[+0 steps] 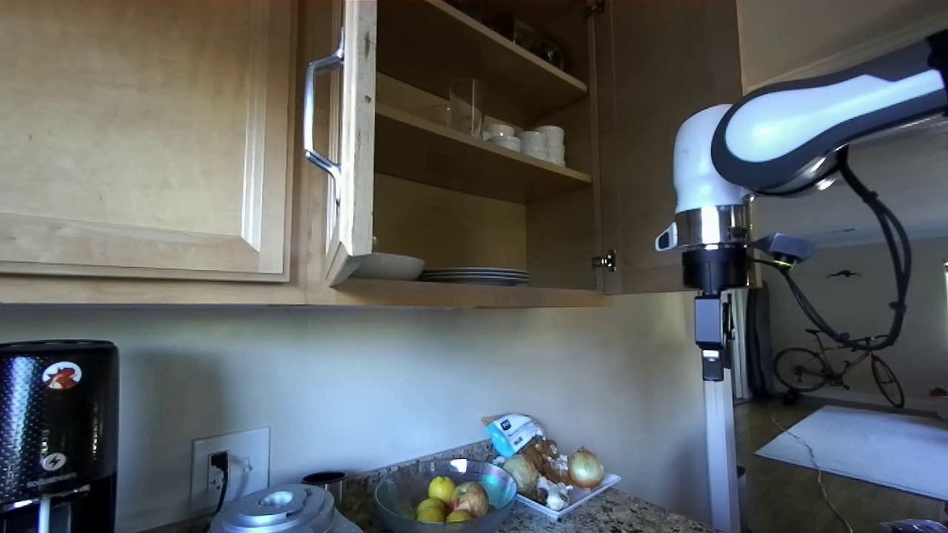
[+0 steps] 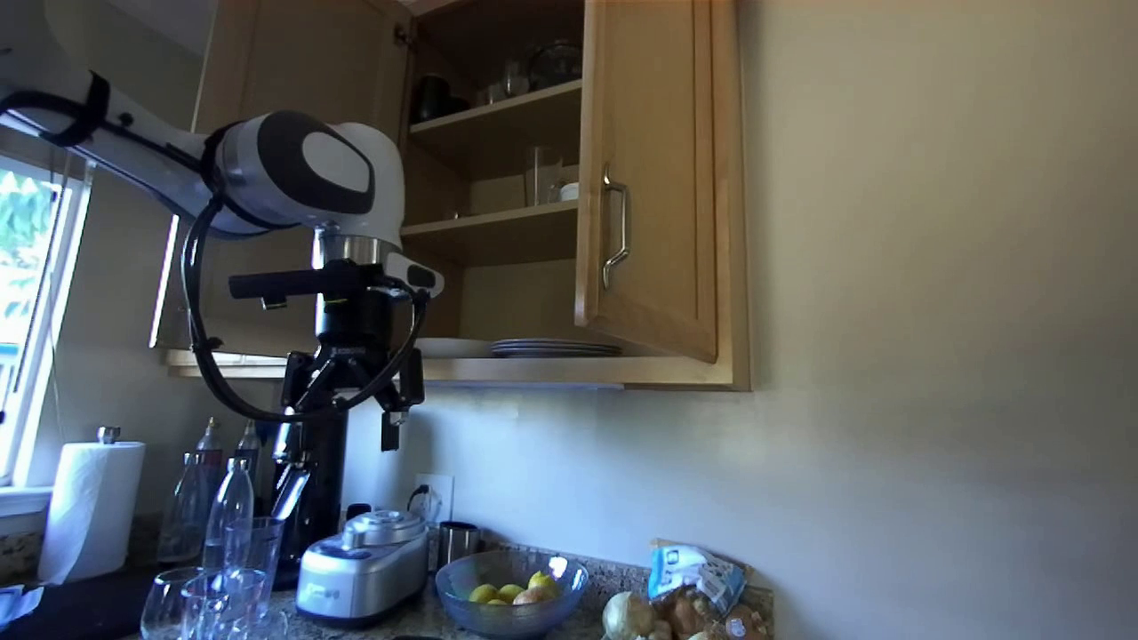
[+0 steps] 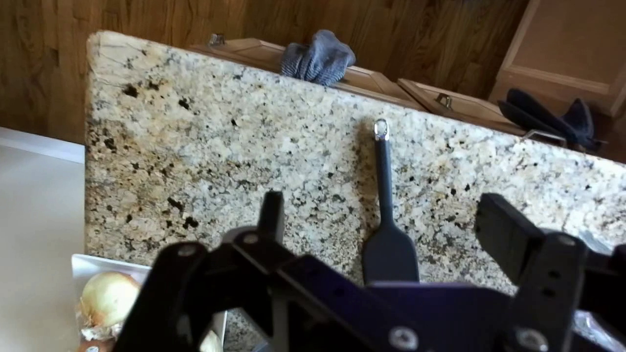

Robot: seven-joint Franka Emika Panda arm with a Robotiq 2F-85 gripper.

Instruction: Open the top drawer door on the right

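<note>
Claw (image 3: pixel 384 210) spread, empty, seemingly clear of the top drawer door (image 2: pixel 662 160) (depth hard to read). Door already stands open, so likely no grip needed.

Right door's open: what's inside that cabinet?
A bowl and stacked plates below, a clear vessel and white dishes midway; up top, items too dim to name. In an exterior view, the left door covers part of the bowl; the shelves may hide deeper things.

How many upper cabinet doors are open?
2: the left door and the right door, one on each side of the shelves in both exterior views. Others may be out of frame.
</note>
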